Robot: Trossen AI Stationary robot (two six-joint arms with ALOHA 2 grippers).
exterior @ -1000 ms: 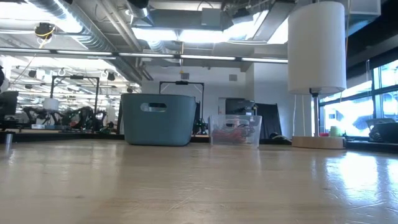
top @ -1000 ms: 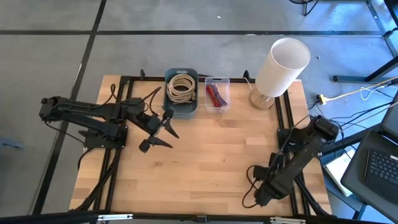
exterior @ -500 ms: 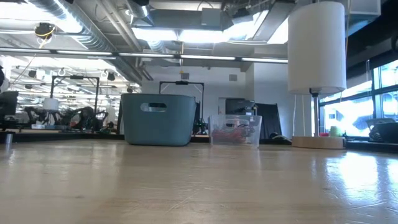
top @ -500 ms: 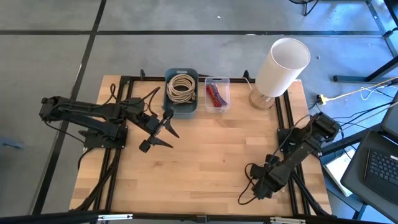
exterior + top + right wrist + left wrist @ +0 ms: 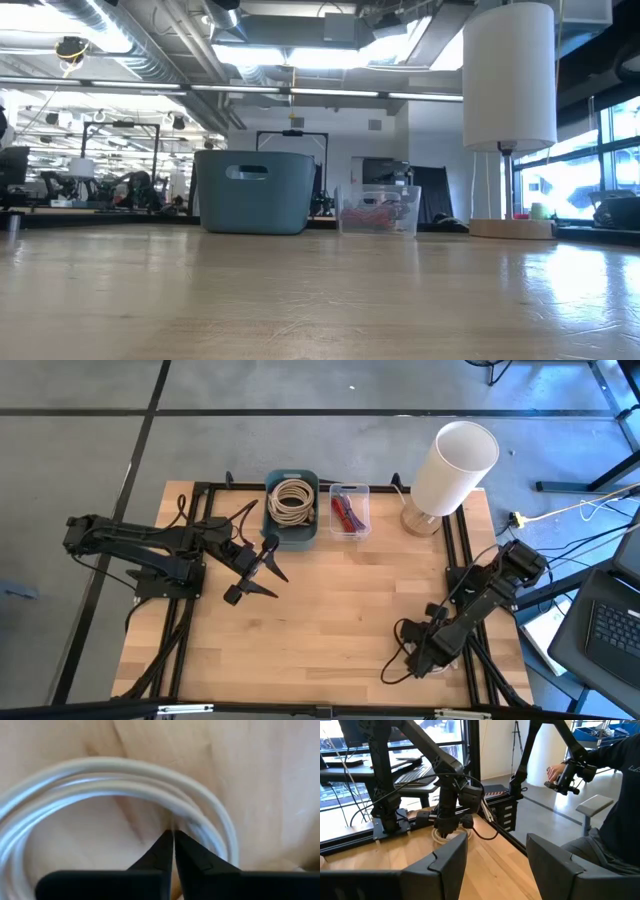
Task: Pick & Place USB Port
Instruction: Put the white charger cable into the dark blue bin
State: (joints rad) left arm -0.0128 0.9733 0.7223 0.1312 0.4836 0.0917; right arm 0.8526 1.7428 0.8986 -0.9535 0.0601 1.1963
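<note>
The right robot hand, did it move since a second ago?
Yes. In the high view the right hand came down to the table and closed over the white coiled cable.

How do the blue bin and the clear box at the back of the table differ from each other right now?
The blue bin is opaque and holds a coiled pale cable; the clear box is see-through and holds red items. In the low view the bin stands taller and wider than the box. Both are open-topped and sit side by side at the table's far edge.
</note>
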